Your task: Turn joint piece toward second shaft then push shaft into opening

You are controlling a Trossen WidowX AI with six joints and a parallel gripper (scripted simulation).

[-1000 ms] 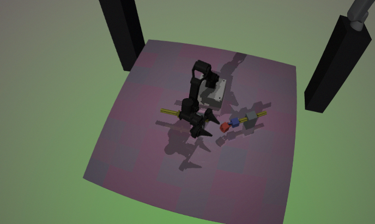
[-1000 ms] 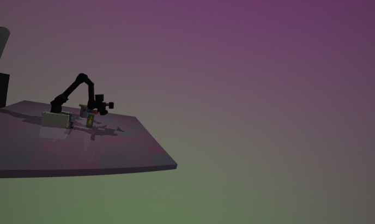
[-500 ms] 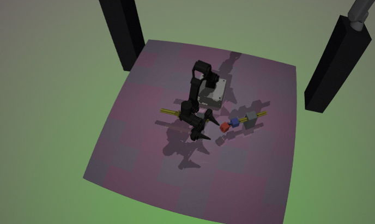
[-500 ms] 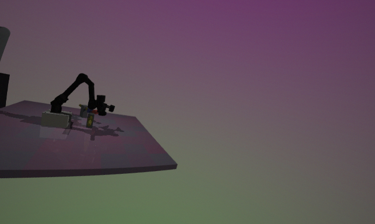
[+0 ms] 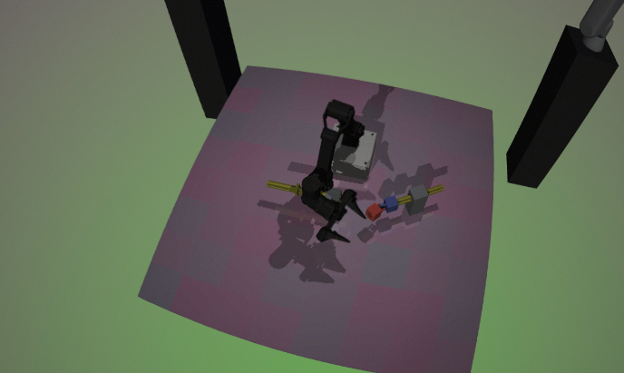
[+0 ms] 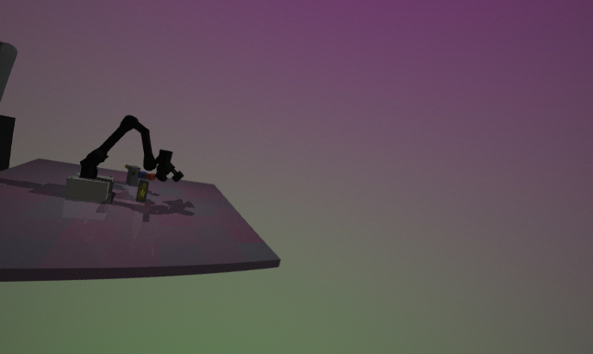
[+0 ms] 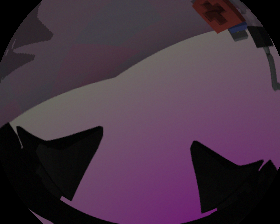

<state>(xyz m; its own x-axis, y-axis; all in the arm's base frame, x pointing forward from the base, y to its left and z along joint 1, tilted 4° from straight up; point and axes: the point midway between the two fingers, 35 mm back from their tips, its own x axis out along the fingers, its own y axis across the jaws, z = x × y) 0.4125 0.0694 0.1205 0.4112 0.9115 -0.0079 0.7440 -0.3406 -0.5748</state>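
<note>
The red joint piece (image 5: 373,211) (image 6: 151,177) (image 7: 218,12) is hinged to a blue piece (image 5: 390,203) (image 6: 141,174) on the fixed yellow shaft (image 5: 434,189), which runs through a grey block (image 5: 416,201) (image 6: 132,176). Its cross-shaped opening shows in the wrist view; whether it lines up with the second shaft I cannot tell. The second yellow shaft (image 5: 280,185) runs through the other block (image 5: 334,194), both partly hidden by the arm. A gap separates that block from the red piece. My gripper (image 5: 357,230) (image 7: 148,139) is open and empty, left of the red piece in the top view, not holding it.
My arm's pale base (image 5: 354,169) (image 6: 87,189) stands behind the shafts. Two dark pillars (image 5: 202,52) (image 5: 545,125) stand beyond the table's edges, the right one with a grey arm (image 5: 601,10) on top. The checked table (image 5: 220,304) (image 6: 174,245) lies under everything.
</note>
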